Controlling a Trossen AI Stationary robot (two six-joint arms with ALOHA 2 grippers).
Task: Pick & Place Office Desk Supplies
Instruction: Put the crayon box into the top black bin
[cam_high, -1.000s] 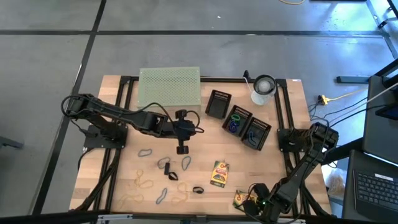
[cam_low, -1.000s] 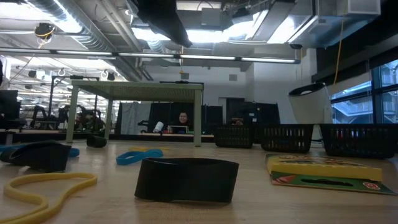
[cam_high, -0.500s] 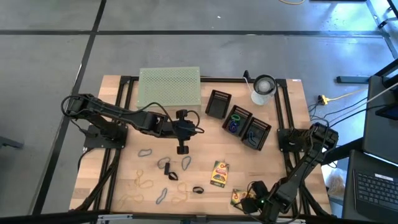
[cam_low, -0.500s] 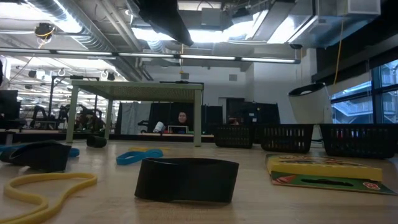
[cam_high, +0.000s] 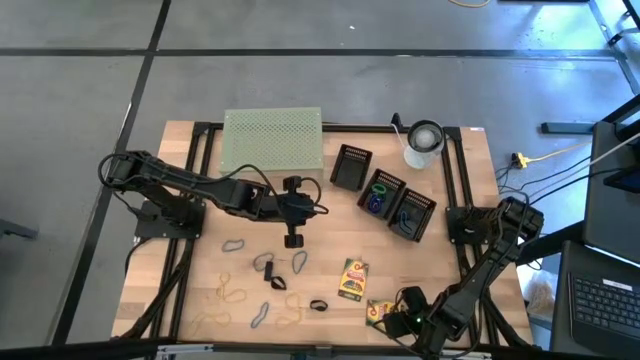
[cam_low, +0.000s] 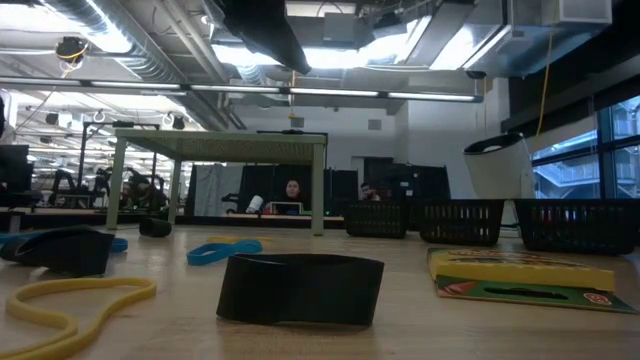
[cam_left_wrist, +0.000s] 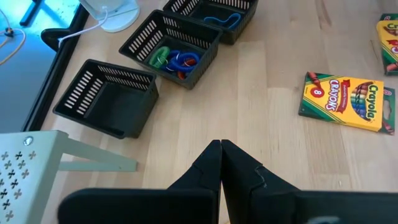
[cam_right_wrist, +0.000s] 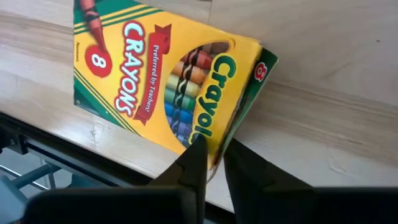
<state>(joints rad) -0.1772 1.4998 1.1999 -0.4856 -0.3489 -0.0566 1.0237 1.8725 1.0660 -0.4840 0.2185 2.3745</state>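
A yellow-green crayon box lies at the table's near right edge, with my right gripper shut on it. A second crayon box lies flat on the wood left of it. Rubber bands and small black clips lie scattered on the near left half. My left gripper hangs shut over the table's middle, holding nothing; its fingertips meet. My right gripper pinches one end of the crayon box, by a corner, between its two fingers. The fingers come from above, slanting steeply down. The box is tilted, its yellow face and one green side showing, its far part near the wood.
Three black baskets stand in a slanting row at the far right; the middle one holds coloured bands. A pale green perforated rack and a white cup stand at the far edge. Bare wood lies between baskets and crayon boxes.
The crayon box at the near right has shifted a little toward the table's left and shows more from under my right gripper, which has tipped slightly. My left arm has kept still.
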